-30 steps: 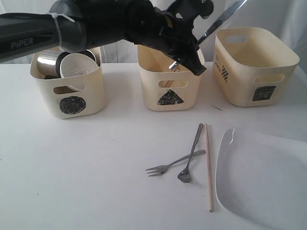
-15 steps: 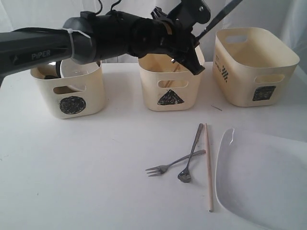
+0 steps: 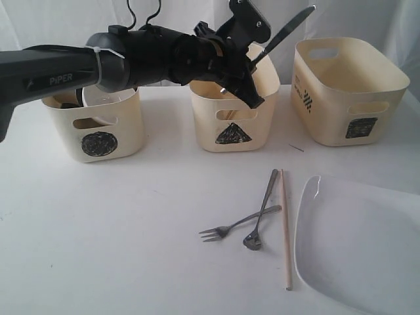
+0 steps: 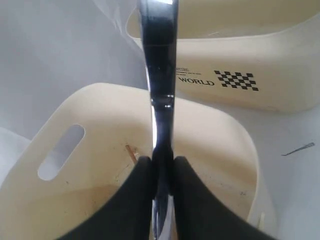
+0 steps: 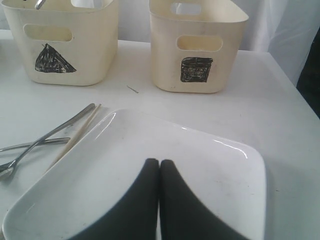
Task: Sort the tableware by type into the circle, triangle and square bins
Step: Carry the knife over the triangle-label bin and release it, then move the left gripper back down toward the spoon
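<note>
— Pinching the knife (image 3: 285,31) tight in the left pincer (image 4: 161,162), above the middle triangle bin (image 3: 231,134). Hanging the closed right pincer (image 5: 159,162) over the plate (image 3: 361,249).

— Spotting a white bowl (image 3: 108,97) in the left circle bin (image 3: 98,141). Leaving on the near worktop (image 3: 131,216): fork, spoon (image 3: 239,222), chopstick (image 3: 285,230), plate.

Left arm reaching across with its pincer clamped; right pincer closed on nothing.

The left arm (image 3: 65,65) is stretching in from the left of the exterior view. Its black forearm is lying nearly level, and its wrist (image 3: 197,56) is angling the left pincer (image 3: 251,98) down and to the right. Its two dark fingers (image 4: 142,195) are squeezing a steel knife (image 4: 159,60) between them, with the metal running out past the fingertips. The right pincer (image 5: 159,165) is showing only in its own wrist view, its fingers pressing flat together with nothing between them.
</note>
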